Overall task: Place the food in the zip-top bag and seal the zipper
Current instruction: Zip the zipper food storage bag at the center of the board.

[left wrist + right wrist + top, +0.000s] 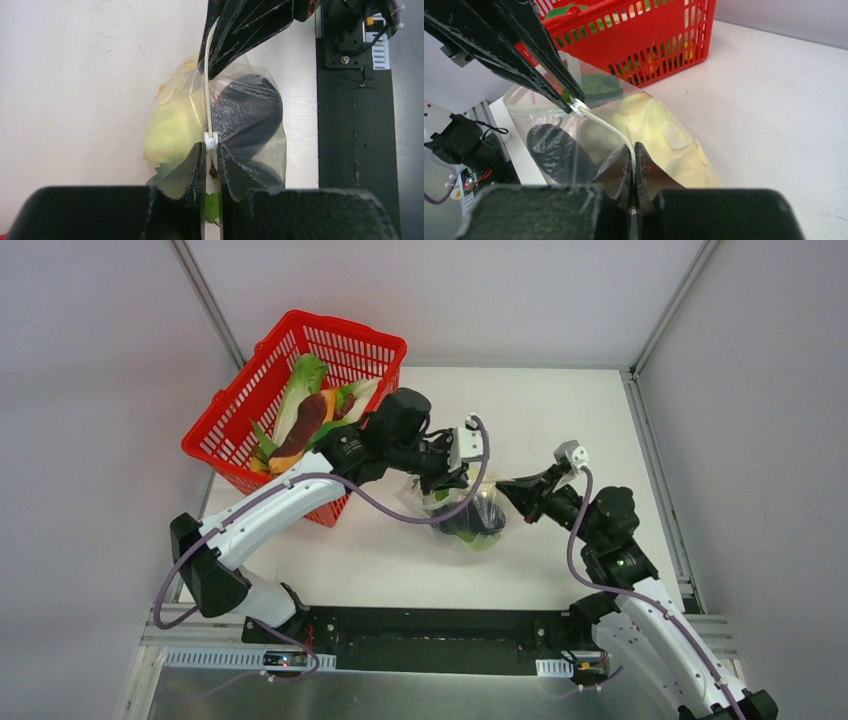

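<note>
Zip-top bag (470, 523) sits near the middle of the counter (560, 420), with a dark eggplant (250, 110) and a pale leafy piece (170, 130) inside it. Off at the far left corner stands the red basket (340, 340) (toy produce (300, 420) heaped in it). Next, the left tool (212, 150) is clamped on the white slider of the zipper (206, 90), the bag's upper edge. The right tool (633, 150) pinches the same strip's end, its fingers pressed together.
</note>
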{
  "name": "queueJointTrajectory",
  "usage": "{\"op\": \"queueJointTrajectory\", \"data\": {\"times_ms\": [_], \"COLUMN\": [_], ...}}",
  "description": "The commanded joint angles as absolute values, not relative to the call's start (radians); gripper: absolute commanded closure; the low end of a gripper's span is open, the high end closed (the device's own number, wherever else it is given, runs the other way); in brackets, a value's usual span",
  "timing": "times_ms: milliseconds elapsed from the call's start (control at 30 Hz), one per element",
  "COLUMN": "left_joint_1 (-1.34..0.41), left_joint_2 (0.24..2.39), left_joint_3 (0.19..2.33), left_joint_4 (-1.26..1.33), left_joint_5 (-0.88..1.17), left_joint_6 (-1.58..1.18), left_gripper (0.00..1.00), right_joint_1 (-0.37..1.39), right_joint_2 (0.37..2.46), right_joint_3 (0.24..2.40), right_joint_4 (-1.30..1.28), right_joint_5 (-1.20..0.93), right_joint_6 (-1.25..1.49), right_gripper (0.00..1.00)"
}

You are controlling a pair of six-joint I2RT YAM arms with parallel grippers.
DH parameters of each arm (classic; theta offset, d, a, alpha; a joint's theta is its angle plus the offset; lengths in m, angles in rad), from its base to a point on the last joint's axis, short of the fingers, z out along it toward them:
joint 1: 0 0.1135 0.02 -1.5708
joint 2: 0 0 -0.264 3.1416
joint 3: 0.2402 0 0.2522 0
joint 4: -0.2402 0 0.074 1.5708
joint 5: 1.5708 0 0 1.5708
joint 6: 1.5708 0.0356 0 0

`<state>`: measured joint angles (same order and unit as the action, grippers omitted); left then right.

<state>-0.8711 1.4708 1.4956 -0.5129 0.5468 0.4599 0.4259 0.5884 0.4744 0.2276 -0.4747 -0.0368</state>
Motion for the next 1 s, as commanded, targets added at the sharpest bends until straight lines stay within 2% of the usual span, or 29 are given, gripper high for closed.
{"op": "queueJointTrajectory", "data": {"times_ms": [0,267,433,533,567,600,700,833,967], "left_joint_1": [-0.831,-0.809,-0.805,-0.805,-0.805,-0.805,-0.805,-0.805,-0.805], "left_joint_2": [1.345,1.3,1.299,1.336,1.353,1.37,1.427,1.508,1.521], "left_joint_3": [1.454,1.397,1.365,1.376,1.386,1.401,1.458,1.559,1.525], "left_joint_4": [-0.459,-0.444,-0.386,-0.342,-0.334,-0.329,-0.345,-0.499,-0.526], "left_joint_5": [0.534,0.524,0.533,0.543,0.541,0.543,0.558,0.599,0.584], "left_joint_6": [0.397,0.368,0.332,0.293,0.286,0.28,0.284,0.304,0.309], "left_gripper": [1.0,1.0,0.98,0.83,0.75,0.64,0.49,0.45,0.41], "right_joint_1": [0.408,0.407,0.407,0.407,0.408,0.407,0.407,0.407,0.407], "right_joint_2": [0.575,0.541,0.556,0.567,0.567,0.565,0.561,0.559,0.549], "right_joint_3": [0.462,0.423,0.42,0.42,0.42,0.421,0.422,0.425,0.42], "right_joint_4": [0.299,0.301,0.324,0.357,0.362,0.364,0.361,0.339,0.335], "right_joint_5": [-0.299,-0.159,-0.255,-0.315,-0.321,-0.327,-0.336,-0.32,-0.313], "right_joint_6": [-0.003,0.066,0.07,0.063,0.06,0.056,0.052,0.055,0.055], "right_gripper": [1.0,1.0,1.0,1.0,1.0,1.0,1.0,1.0,1.0]}}
